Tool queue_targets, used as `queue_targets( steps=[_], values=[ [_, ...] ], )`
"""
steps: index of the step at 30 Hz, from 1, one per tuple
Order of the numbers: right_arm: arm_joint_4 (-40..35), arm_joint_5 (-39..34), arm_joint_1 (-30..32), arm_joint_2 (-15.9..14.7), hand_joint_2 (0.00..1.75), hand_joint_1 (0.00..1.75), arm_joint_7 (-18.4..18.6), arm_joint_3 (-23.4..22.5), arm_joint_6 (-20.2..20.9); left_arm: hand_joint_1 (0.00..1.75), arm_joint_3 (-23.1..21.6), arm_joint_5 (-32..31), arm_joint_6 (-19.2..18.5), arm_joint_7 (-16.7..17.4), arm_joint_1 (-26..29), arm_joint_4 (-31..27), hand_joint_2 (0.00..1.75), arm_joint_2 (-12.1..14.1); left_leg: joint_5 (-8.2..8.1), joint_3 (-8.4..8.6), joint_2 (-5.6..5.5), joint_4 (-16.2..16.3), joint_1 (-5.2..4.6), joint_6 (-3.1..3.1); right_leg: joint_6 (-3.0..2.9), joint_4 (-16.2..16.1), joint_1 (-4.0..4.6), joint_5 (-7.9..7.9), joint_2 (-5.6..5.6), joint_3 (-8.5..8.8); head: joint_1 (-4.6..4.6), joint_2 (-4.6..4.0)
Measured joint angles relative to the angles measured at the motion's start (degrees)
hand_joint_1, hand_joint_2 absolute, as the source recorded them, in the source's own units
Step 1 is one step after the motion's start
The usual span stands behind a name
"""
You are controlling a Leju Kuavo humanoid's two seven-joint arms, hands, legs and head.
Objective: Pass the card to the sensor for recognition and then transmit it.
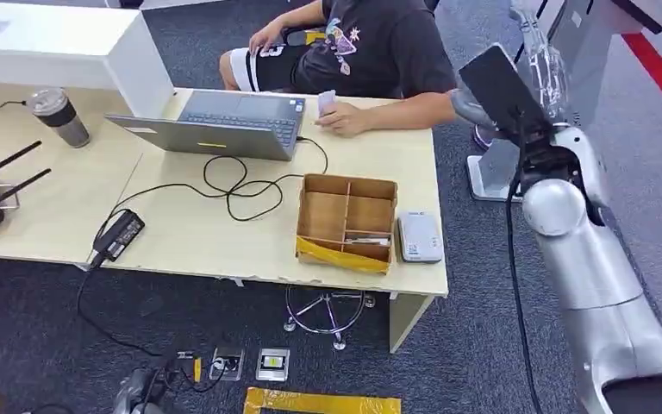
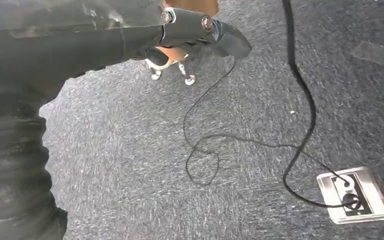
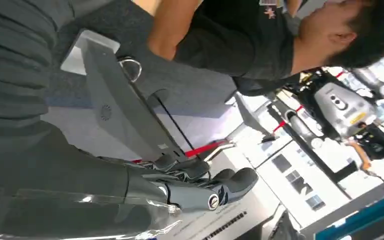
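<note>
The right hand (image 3: 200, 187) has its dark fingers (image 3: 235, 179) extended open with nothing in them, raised beside the pale wooden surface (image 1: 224, 233). The left hand (image 2: 200, 30) hangs over the carpet, fingers bent and holding nothing. The small pale card (image 1: 326, 103) stands upright in the seated person's hand (image 1: 345, 119), forward and left of the right hand, the nearer one. The white sensor box (image 1: 419, 236) lies closer in, beside the cardboard tray (image 1: 346, 222).

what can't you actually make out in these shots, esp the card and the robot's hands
- Card: head view, small and half covered by the person's hand; its face is unreadable.
- Right hand: right wrist view shows extended, open fingers; the head view's black wrist cover hides it; any grip unclear.
- Left hand: left wrist view, cut off by the edge above the carpet.
- Sensor: too small to read.
</note>
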Motion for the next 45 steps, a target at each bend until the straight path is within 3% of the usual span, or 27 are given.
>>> queue_targets(
  steps=[2,10,15,21,33,39,45],
  values=[
    [-6.3,0.3,3.3,-0.7,1.75,0.00,0.4,-0.5,0.4,0.00,0.0,0.1,0.0,-0.1,0.4,0.0,1.75,0.1,0.00,-0.06,0.00,0.0,-0.01,0.00,0.00,0.0,-0.01,0.00,-0.01,-0.07,-0.02,-0.02],
    [-20.1,-0.4,10.4,-1.4,1.75,0.00,0.7,-1.9,2.5,0.00,0.1,0.7,0.0,-0.1,0.8,0.0,1.75,0.3,0.01,-0.02,0.02,0.0,-0.01,0.00,0.00,0.0,0.00,0.00,0.03,0.00,-0.03,0.00],
    [-24.7,-0.3,12.9,-1.4,1.75,0.00,1.1,-2.0,3.4,0.00,0.1,0.7,0.0,-0.2,0.8,0.0,1.75,0.3,0.01,-0.02,0.02,0.0,-0.01,0.00,0.00,0.0,-0.01,0.00,0.04,-0.01,-0.05,-0.02],
    [-27.2,2.4,18.3,-0.6,1.75,0.00,0.6,-1.6,7.5,0.00,0.4,1.1,0.2,-0.2,0.8,0.0,1.75,0.3,0.01,-0.05,-0.02,0.0,0.00,-0.01,0.00,0.0,0.00,0.00,-0.01,0.00,-0.05,-0.02],
    [-27.8,9.1,22.7,2.3,1.75,0.00,-1.4,3.4,9.5,0.00,0.5,0.2,0.1,-0.1,0.7,0.0,1.75,0.3,0.01,-0.05,-0.01,0.0,0.00,-0.01,-0.01,0.0,0.00,0.00,0.01,0.01,-0.05,-0.02],
    [-23.4,18.1,22.8,4.2,1.75,0.00,-2.5,8.7,7.3,0.00,0.5,0.5,0.1,0.1,0.5,0.0,1.75,0.3,0.01,-0.06,-0.01,-0.1,0.01,-0.01,-0.01,0.0,0.01,-0.01,0.00,0.00,-0.05,-0.02],
    [-14.5,21.1,21.0,6.1,1.75,0.00,-3.2,11.0,2.8,0.00,0.5,0.7,0.1,0.1,0.3,0.0,1.75,0.2,0.01,-0.06,-0.01,-0.1,0.01,0.00,-0.01,0.0,0.01,-0.01,-0.01,0.02,-0.05,0.00]
  ],
)
